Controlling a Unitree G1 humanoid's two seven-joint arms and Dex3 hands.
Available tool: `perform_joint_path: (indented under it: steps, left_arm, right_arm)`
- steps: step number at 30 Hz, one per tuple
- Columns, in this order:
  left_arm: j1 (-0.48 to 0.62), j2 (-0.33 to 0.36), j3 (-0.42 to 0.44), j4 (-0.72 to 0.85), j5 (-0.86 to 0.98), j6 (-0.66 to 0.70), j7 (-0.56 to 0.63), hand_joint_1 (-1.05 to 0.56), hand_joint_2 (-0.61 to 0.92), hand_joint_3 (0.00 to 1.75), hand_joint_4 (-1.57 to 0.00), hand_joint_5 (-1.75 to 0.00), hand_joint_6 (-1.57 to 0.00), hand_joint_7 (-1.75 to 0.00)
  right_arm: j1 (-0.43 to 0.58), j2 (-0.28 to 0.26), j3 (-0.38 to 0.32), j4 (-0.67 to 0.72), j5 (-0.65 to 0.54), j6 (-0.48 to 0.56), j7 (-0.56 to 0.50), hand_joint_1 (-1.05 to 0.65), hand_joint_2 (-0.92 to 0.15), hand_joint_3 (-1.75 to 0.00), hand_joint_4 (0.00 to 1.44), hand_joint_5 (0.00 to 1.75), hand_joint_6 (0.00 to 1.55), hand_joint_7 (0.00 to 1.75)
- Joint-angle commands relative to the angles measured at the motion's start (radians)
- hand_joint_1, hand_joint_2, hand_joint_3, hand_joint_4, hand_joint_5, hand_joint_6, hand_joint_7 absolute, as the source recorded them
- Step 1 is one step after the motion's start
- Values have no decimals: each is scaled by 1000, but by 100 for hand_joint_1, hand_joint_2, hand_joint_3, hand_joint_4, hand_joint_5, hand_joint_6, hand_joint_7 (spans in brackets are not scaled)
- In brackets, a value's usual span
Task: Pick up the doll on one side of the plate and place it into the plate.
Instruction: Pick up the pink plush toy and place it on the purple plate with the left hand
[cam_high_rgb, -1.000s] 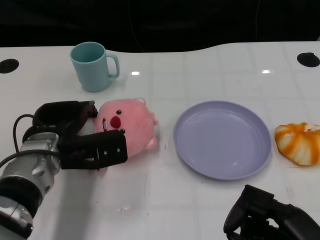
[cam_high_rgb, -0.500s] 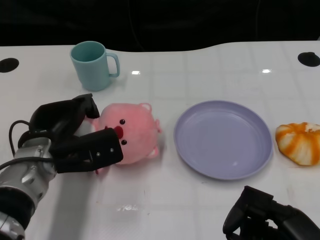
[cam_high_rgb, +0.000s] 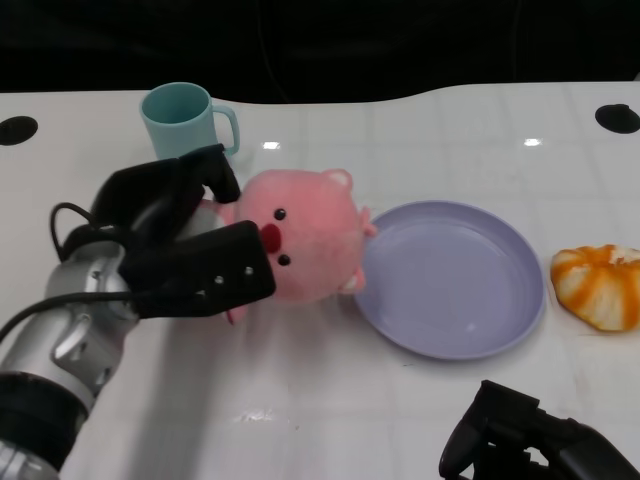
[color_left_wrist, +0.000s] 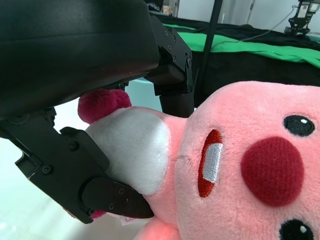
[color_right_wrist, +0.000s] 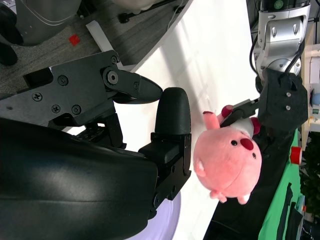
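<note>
The left hand (cam_high_rgb: 185, 245) grips the pink doll (cam_high_rgb: 300, 235), hiding part of its lower body, beside the plate (cam_high_rgb: 480, 340), covering its left rim. The right hand (cam_high_rgb: 530, 450) is cut off at the edge, fingers curled, holding nothing.

On my head view I see a white counter (cam_high_rgb: 300, 400) with a black backdrop behind its far edge. A teal mug (cam_high_rgb: 183, 128) stands upright at the far left, handle pointing right. An orange-and-white striped bun-like toy (cam_high_rgb: 600, 286) lies near the right edge. Two round black holes sit in the counter, one at the far left (cam_high_rgb: 17, 130), one at the far right (cam_high_rgb: 617, 118).
</note>
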Motion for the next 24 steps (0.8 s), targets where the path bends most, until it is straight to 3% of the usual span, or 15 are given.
perform_joint_path:
  steps: [1, 6, 12, 17, 24]
  left_arm:
    - [9, -20, 20, -40, -30, -3, -12, -18, 58, 91, -90, -175, -69, -175]
    - [-20, -79, 4, -30, -29, -20, 4, -19, 46, 115, -93, -175, -75, -175]
    - [-92, -164, -29, 18, 3, 5, 11, -21, 39, 125, -95, -175, -75, -175]
    - [-149, -234, -57, 67, 17, 41, -9, -21, 39, 127, -95, -175, -75, -175]
    - [-241, -316, -94, 183, 25, 80, -6, -21, 45, 114, -91, -175, -69, -175]
  right_arm:
    - [13, -11, -4, -18, 0, -7, -1, -20, -84, -65, 63, 174, 46, 163]
    - [23, -12, -7, -26, 11, -1, 3, -20, -85, -65, 63, 175, 45, 163]
    - [35, -15, -9, -37, 13, -5, 6, -21, -86, -64, 62, 175, 44, 163]
    - [50, -16, -4, -54, 15, -4, 7, -22, -87, -64, 62, 175, 44, 164]
    - [61, -17, 6, -71, 7, -5, 8, -23, -88, -62, 62, 175, 43, 164]
